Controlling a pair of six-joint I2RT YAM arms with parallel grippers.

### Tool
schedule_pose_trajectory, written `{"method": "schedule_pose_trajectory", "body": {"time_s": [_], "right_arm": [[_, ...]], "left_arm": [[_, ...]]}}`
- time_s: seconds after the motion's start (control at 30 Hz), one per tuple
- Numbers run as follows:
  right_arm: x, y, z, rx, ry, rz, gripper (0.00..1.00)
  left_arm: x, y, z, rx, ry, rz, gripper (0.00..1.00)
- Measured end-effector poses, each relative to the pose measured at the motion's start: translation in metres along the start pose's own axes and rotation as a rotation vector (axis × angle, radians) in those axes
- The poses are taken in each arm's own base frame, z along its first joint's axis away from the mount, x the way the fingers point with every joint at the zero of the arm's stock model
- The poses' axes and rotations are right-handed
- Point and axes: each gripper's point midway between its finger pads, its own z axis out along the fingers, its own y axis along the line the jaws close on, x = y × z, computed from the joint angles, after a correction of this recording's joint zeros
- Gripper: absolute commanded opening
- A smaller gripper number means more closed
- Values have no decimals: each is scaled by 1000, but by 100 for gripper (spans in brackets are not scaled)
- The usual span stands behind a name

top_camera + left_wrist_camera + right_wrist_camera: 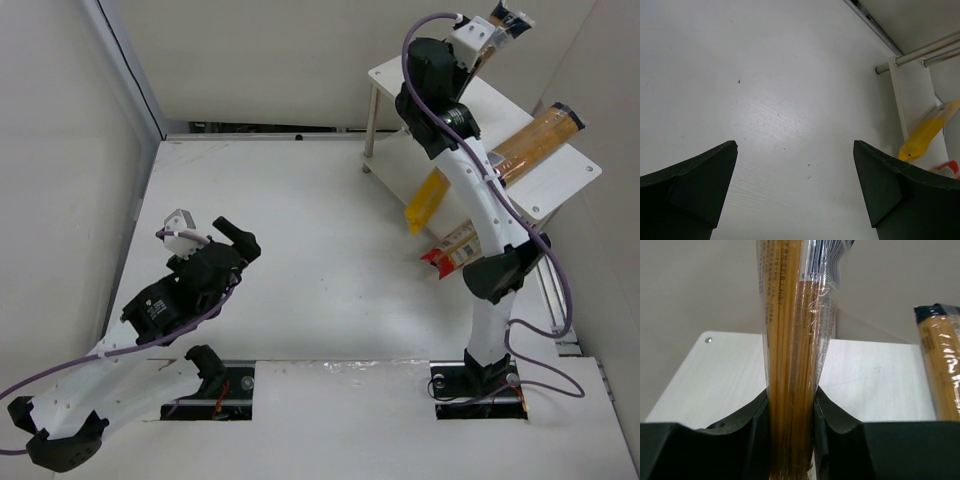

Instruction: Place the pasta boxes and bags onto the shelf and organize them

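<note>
My right gripper (pixel 478 45) is shut on an orange-brown spaghetti pack (pixel 500 24) and holds it above the far end of the pale wood shelf (pixel 570 180). In the right wrist view the pack (pixel 792 340) stands upright between the fingers (pixel 752 415), over the top board (pixel 715 385). A second orange-brown pack (pixel 535 142) lies on the top board and also shows in the right wrist view (pixel 942 365). A plain yellow pack (pixel 425 203) and a red pack (pixel 448 250) stick out from the lower tier. My left gripper (pixel 238 240) is open and empty over the bare table.
The left wrist view shows the yellow pack (pixel 926 134), the red pack's end (pixel 951 169) and thin white shelf legs (pixel 920 52). White walls enclose the table at left, back and right. The right arm reaches across the shelf's front.
</note>
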Motion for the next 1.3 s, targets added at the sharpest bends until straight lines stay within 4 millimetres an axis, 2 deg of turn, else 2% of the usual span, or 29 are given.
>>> {"method": "schedule_pose_trajectory", "body": {"time_s": [0.13, 0.2, 0.23, 0.27, 0.33, 0.37, 0.4, 0.43, 0.6, 0.67, 0.7, 0.77, 0.83, 0.87, 0.93, 1.0, 1.07, 1.1, 1.13, 1.2, 1.23, 1.3], "right_arm": [[27, 8, 12, 14, 20, -64, 16], [30, 8, 14, 15, 23, -72, 22], [29, 7, 14, 17, 23, -72, 28], [28, 5, 15, 20, 22, -71, 38], [26, 1, 18, 26, 21, -70, 53], [25, -1, 18, 29, 21, -70, 82], [22, -3, 20, 32, 17, -59, 97], [18, -5, 20, 30, 15, -52, 100], [-12, -18, 20, -4, -3, 2, 100], [-25, -14, 16, -87, -4, 20, 100], [-32, -9, 13, -145, -4, 15, 100], [-42, 12, 1, -337, -1, -6, 100], [-42, 38, -24, -575, 4, -64, 100], [-36, 52, -44, -708, 13, -102, 100], [-9, 72, -94, -964, 41, -179, 100], [39, 82, -158, -1226, 110, -245, 100], [96, 75, -215, -1433, 193, -252, 100], [132, 60, -240, -1507, 272, -270, 100], [168, 41, -258, -1542, 352, -284, 100], [235, -2, -279, -1540, 514, -339, 100], [260, -20, -286, -1519, 571, -368, 100], [290, -48, -300, -1491, 633, -404, 100]], "left_arm": [[0, 1, 0, -3, -2, -2, 100], [0, 2, -1, -4, 0, -1, 100], [0, 2, -1, -3, 0, -1, 100], [-1, 2, -2, -3, -1, -3, 100], [-1, 3, -2, 0, -2, -8, 100], [-2, 3, -3, 1, -2, -11, 100], [-2, 3, -3, 3, -3, -14, 100], [-2, 3, -4, 4, -3, -14, 100], [-3, 3, -7, 17, -2, -21, 100], [-4, 3, -7, 18, -3, -24, 100], [-4, 3, -8, 19, -3, -26, 100], [-5, 4, -8, 20, -3, -27, 100], [-5, 4, -8, 20, -3, -28, 100], [-5, 4, -8, 20, -3, -27, 100], [-5, 4, -8, 20, -3, -27, 100], [-4, 4, -8, 18, -2, -26, 100], [-4, 4, -8, 17, -1, -23, 100], [-4, 4, -8, 16, 0, -21, 100], [-3, 4, -7, 15, 1, -19, 100], [-2, 3, -6, 15, 2, -12, 100], [-2, 1, -5, 17, 2, -10, 100], [0, -3, -3, 22, 5, 0, 100]]}}
